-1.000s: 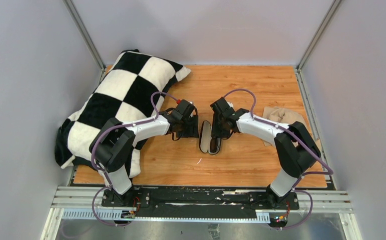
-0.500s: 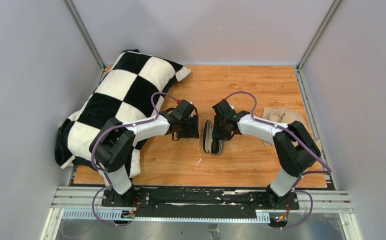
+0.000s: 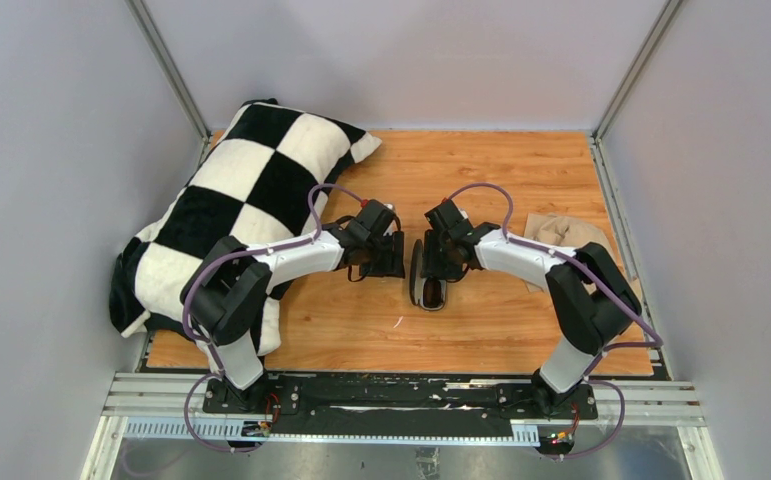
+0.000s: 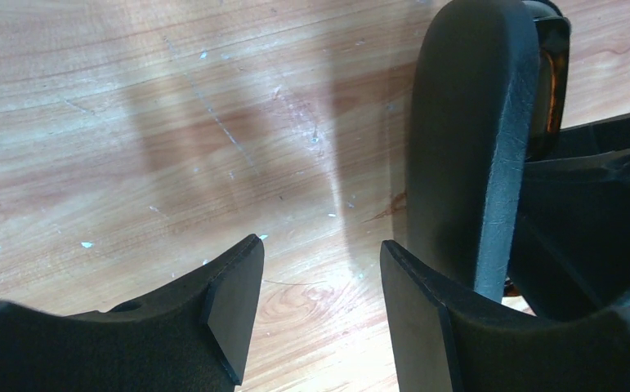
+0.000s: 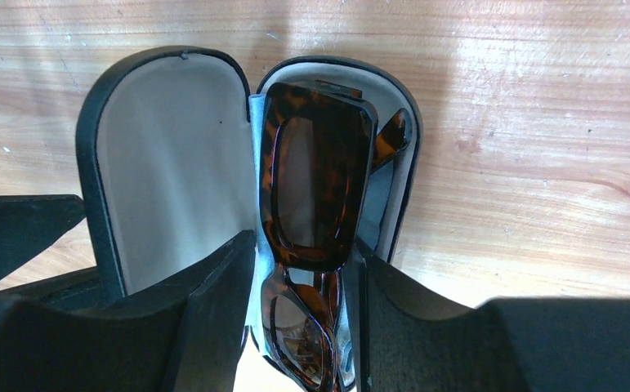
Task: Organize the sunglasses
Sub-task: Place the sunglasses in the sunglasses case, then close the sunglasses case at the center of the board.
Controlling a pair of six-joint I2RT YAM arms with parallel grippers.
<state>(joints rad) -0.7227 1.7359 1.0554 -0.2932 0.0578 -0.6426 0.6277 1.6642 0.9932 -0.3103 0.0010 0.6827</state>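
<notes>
The black hard case (image 5: 172, 163) with light grey lining lies open on the wooden table, and it shows in the top view (image 3: 416, 262) between the two grippers. The sunglasses (image 5: 315, 180), tortoise-brown with dark lenses, lie lengthwise in the case's right half on a light blue cloth (image 5: 255, 204). My right gripper (image 5: 303, 310) is partly open around the sunglasses at their near end, and it appears in the top view (image 3: 439, 262). My left gripper (image 4: 319, 310) is open and empty. Its right finger (image 4: 426, 318) is against the outside of the raised case lid (image 4: 466, 147).
A black-and-white checkered pillow (image 3: 251, 190) covers the far left of the table. A beige cloth (image 3: 561, 235) lies at the right edge, behind the right arm. Grey walls enclose the table on three sides.
My left gripper has moved right up to the case. The lid has tipped up, so less light grey lining shows from above. My right gripper has shifted slightly right.
</notes>
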